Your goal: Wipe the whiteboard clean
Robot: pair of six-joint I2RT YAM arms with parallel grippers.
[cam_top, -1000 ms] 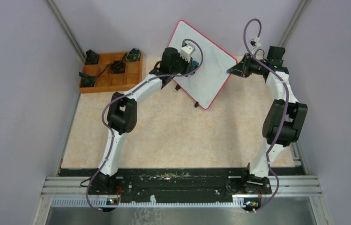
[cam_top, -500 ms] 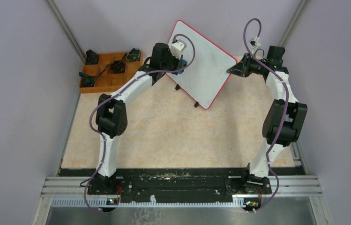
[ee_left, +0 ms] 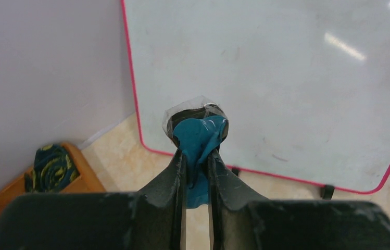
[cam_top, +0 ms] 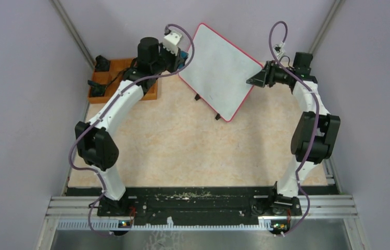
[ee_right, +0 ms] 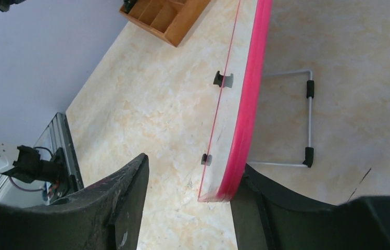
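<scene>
The left gripper (ee_left: 197, 156) has swung left, off the whiteboard (cam_top: 218, 67), clamped tight on a blue cloth wad (ee_left: 199, 134). The right gripper (ee_right: 191, 166) gapes wide, straddling the board's pink right edge. The whiteboard stands propped at the far end of the surface (cam_top: 182, 151), beside the orange tray (cam_top: 105, 83).

Orange compartment tray (cam_top: 151, 89), dark bundles (cam_top: 101, 65) inside, possibly cables

White-and-black arms (cam_top: 117, 104), purple cables (cam_top: 271, 35)
</scene>
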